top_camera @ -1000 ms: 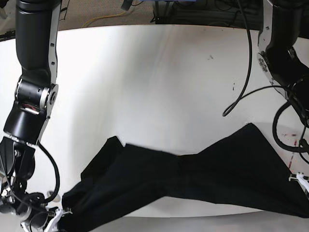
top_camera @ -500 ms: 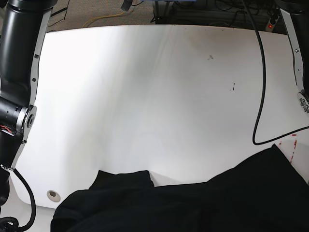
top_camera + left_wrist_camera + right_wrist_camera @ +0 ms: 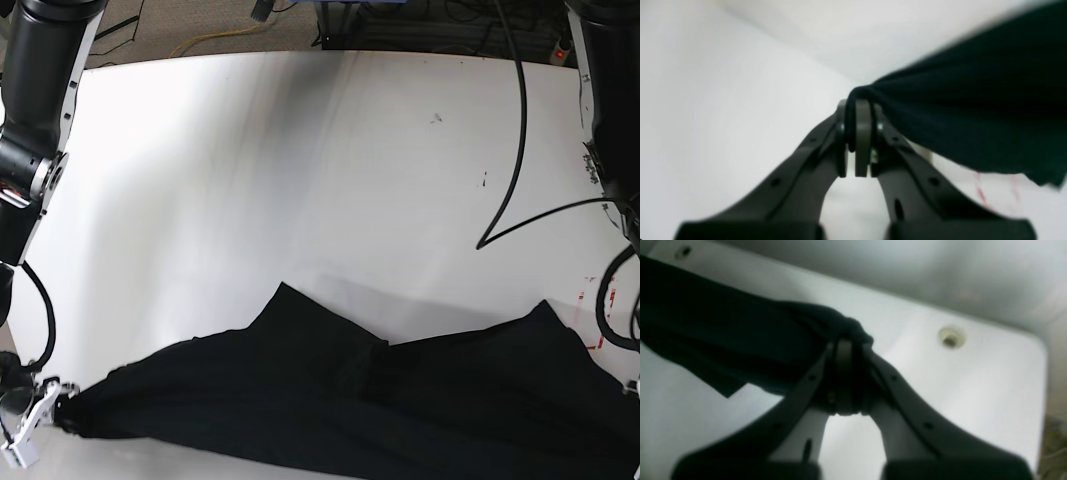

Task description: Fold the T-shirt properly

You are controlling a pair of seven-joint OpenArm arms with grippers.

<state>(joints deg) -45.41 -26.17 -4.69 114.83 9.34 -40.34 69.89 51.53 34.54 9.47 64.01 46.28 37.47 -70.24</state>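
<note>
T-shirt [image 3: 330, 400]: black cloth stretched across the near edge of the table, held at both ends; a peak of cloth rises toward the table's middle, and a second peak sits near the base view's right.
Table [image 3: 300, 170]: white top, mostly bare beyond the shirt; a few small dark specks and faint red marks near the base view's right edge.
Left gripper [image 3: 857, 113]: jaws pressed together on a thin bunched edge of the T-shirt [image 3: 973, 113]; the cloth wraps over the fingertips and fans out to the right in the left wrist view.
Right gripper [image 3: 845, 343]: jaws clamped on a gathered knot of the T-shirt [image 3: 740, 340]; the cloth trails off to the left in the right wrist view, above the table.
Right gripper in the base view [image 3: 45, 405]: at the lower left corner, holding the shirt's pointed end.
Hole [image 3: 950, 338]: a small round opening in the table near its corner, apart from the shirt.
Cable [image 3: 515, 130]: black, hanging over the table on the base view's right.
Containers: I see none.
</note>
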